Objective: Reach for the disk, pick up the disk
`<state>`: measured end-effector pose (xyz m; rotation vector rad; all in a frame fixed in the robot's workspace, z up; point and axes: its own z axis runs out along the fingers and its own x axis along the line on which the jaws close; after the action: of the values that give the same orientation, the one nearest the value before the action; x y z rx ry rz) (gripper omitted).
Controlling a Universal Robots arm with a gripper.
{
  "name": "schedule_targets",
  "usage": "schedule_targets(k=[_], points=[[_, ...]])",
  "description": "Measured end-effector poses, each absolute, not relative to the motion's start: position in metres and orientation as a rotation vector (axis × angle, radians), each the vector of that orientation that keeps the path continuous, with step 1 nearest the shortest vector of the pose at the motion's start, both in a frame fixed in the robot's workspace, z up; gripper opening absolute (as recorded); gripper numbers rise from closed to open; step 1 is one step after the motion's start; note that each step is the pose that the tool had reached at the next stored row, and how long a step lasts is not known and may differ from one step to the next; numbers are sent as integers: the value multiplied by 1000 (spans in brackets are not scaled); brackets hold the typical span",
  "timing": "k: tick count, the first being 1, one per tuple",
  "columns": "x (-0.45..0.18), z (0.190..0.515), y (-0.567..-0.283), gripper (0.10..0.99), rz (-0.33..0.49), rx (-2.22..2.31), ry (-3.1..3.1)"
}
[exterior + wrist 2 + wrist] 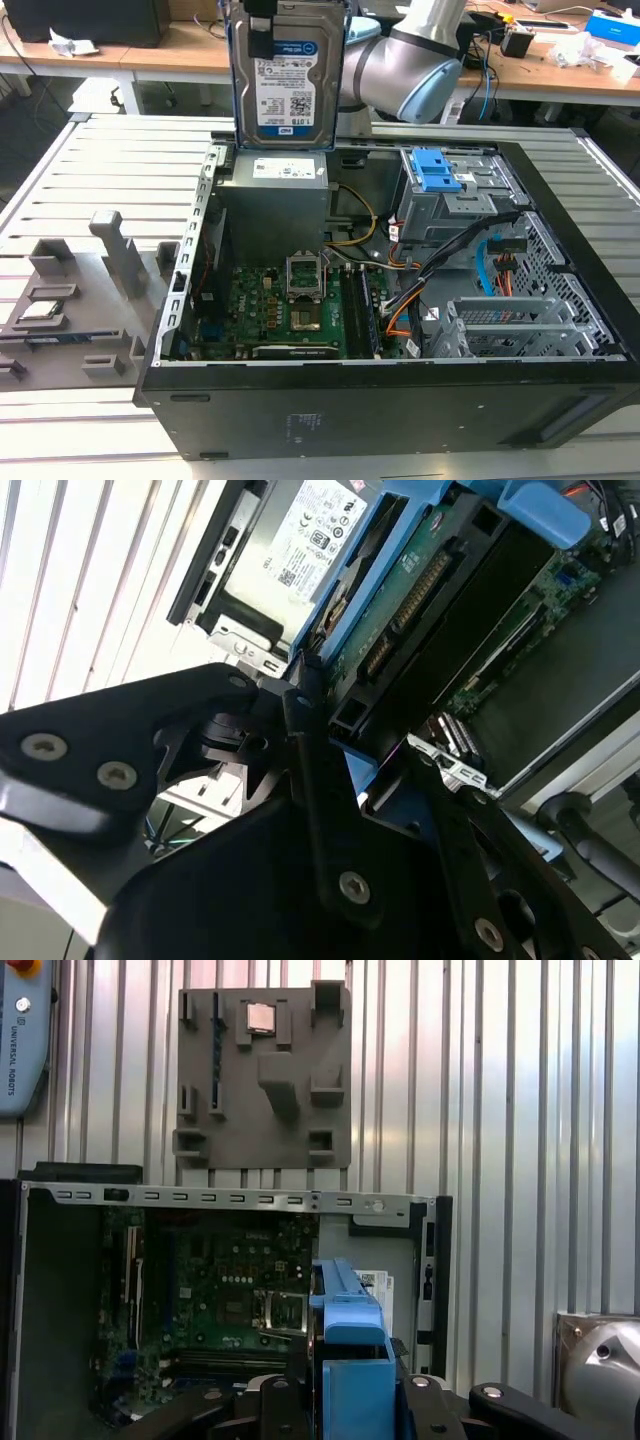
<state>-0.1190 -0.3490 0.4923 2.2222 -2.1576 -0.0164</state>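
Note:
The disk (285, 85), a silver hard drive with a white-and-blue label in a blue bracket, hangs upright above the back of the open computer case (400, 400), over the power supply. My gripper (262, 18) is shut on its top edge, at the upper border of the exterior view. In the second wrist view the disk's green circuit-board side (430, 575) and blue bracket run away from the black fingers (320, 780). In the first wrist view the bracket's blue edge (345, 1355) stands between the gripper's two sides (350, 1400).
Inside the case lie the motherboard (290, 310), the grey power supply (275, 205) and a grey drive cage with blue latches (440, 175). A grey fixture tray (70, 300) holding a chip rests on the slatted table at the exterior view's left. Cluttered desks stand behind.

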Motion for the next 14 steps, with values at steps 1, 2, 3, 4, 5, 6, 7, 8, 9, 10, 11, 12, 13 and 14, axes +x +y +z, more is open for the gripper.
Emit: schedule_targets(k=[1,2,3,4,5,6,7,8,9,10,11,12,13,14], points=[[-116,492,-349,369,-16,2222,-2158],[-112,492,-349,369,-16,2222,-2158],[-108,492,-349,369,-16,2222,-2158],[-105,492,-349,369,-16,2222,-2158],[-100,492,-348,369,-16,2222,-2158],[-97,492,-348,369,-16,2222,-2158],[-92,492,-348,369,-16,2222,-2158],[-88,492,-348,369,-16,2222,-2158],[-85,492,-348,369,-16,2222,-2158],[-74,492,-347,369,-16,2222,-2158],[-69,492,-347,369,-16,2222,-2158],[-64,492,-347,369,-16,2222,-2158],[-61,492,-347,369,-16,2222,-2158],[-58,492,-347,369,-16,2222,-2158]])
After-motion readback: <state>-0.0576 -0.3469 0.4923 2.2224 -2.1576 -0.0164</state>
